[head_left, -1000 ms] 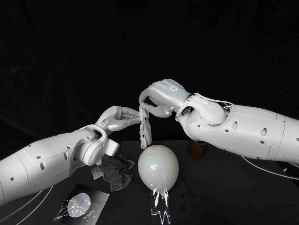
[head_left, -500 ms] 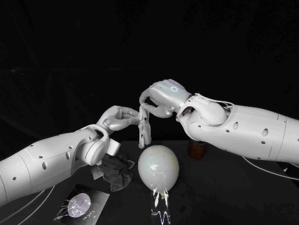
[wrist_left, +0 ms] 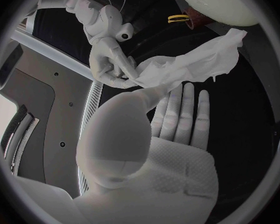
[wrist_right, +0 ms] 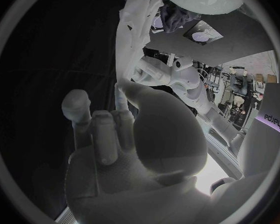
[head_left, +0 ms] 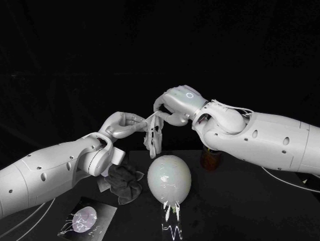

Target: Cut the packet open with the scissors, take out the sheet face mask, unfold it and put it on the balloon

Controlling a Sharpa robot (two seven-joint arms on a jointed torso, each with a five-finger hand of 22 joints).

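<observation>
The white sheet face mask (head_left: 153,138) hangs folded in the air above the pale balloon (head_left: 169,177). My right hand (head_left: 177,103) pinches its top corner from above. My left hand (head_left: 125,125) reaches in from the left, thumb and a finger at the mask's upper edge, the other fingers stretched out. In the left wrist view the mask (wrist_left: 193,64) spreads from the right hand (wrist_left: 112,59) across my left hand's thumb (wrist_left: 143,97), with the balloon (wrist_left: 217,2) beyond. The right wrist view shows the mask (wrist_right: 137,22) hanging past my right hand (wrist_right: 115,129).
A dark cloth (head_left: 122,184) lies on the table left of the balloon. The cut packet (head_left: 83,219) lies at the front left. A brown object (head_left: 210,159) stands behind the balloon on its right, and something with yellow handles (wrist_left: 177,18) stands in it.
My left hand has stayed at the mask's top edge and taken hold. The mask's lower end hangs in about the same place. My right hand has shifted slightly to the right.
</observation>
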